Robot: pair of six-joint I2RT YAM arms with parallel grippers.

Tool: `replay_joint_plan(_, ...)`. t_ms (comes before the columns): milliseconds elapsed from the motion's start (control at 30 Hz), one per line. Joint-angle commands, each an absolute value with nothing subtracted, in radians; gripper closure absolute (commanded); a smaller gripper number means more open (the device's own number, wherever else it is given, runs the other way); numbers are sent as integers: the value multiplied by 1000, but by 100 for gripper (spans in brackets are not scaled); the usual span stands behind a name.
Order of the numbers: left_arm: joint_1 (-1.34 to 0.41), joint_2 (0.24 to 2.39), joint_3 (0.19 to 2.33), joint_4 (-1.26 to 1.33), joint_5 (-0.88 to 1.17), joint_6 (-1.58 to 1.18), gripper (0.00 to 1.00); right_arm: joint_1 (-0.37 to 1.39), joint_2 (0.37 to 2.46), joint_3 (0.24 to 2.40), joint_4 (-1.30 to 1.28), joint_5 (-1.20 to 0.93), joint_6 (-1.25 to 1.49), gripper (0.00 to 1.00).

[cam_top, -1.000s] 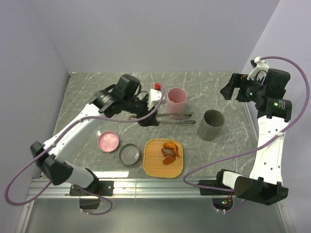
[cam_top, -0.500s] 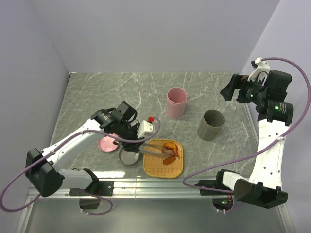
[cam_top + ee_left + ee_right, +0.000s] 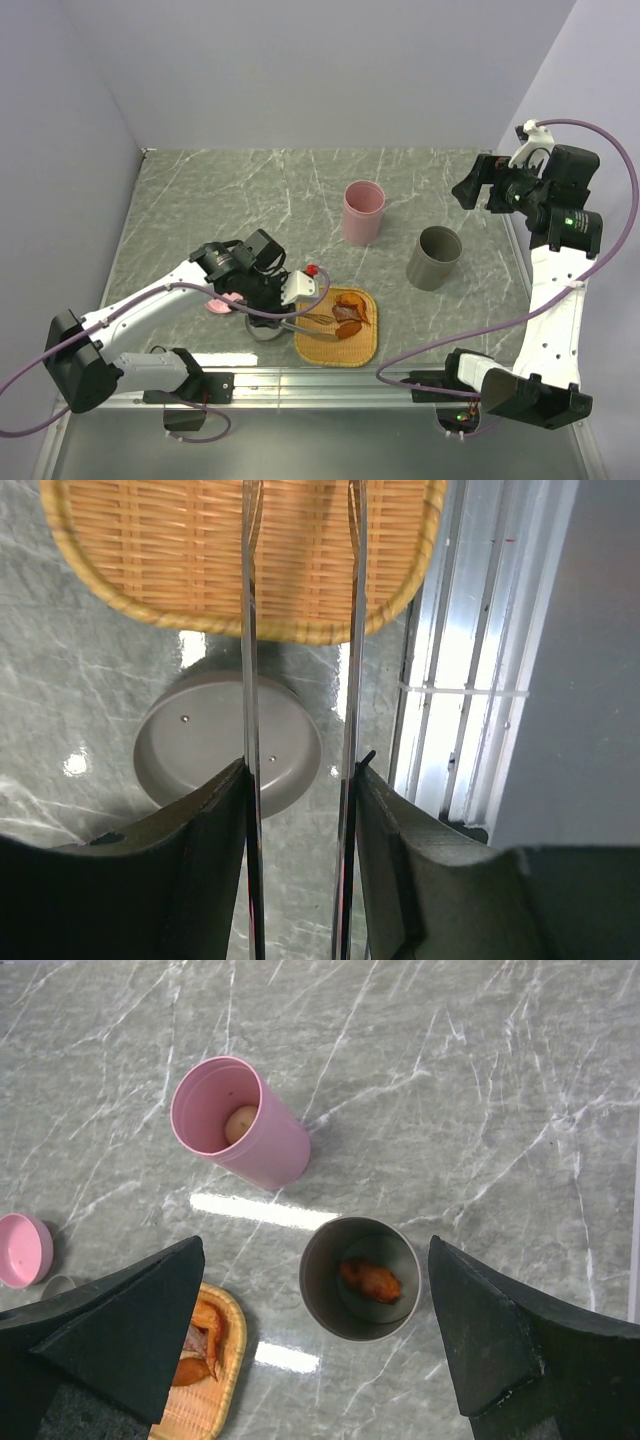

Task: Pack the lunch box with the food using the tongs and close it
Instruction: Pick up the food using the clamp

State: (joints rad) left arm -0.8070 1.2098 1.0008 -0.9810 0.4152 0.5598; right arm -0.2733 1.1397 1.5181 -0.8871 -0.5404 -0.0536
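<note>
left gripper (image 3: 284, 302) part closed, clamped on tongs (image 3: 318, 318) — both thin arms run between its fingers, tips out over woven tray (image 3: 312, 352) by brown-orange food pieces (image 3: 350, 308); whether tips touch food, cannot tell. grey dish (image 3: 195, 750) on table under gripper, just beside tray. pink dish (image 3: 214, 304) left of it, half hidden by arm. right gripper (image 3: 472, 188) wide open, empty, raised over right side. pink cup (image 3: 272, 1156) holds pale ball (image 3: 238, 1123) — grey cup (image 3: 324, 1282) holds orange piece (image 3: 372, 1281).
</note>
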Motion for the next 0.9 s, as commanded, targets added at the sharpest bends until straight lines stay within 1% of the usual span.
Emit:
replay_joint_plan(0,-819,1221,1011,-937,416,548,50,-281,1131,1526,-882,-557,-67,0)
replay_joint_plan(867,-859,1367,1086,-870,465,529,50,-281,1124,1489,-862,-554,-81,0)
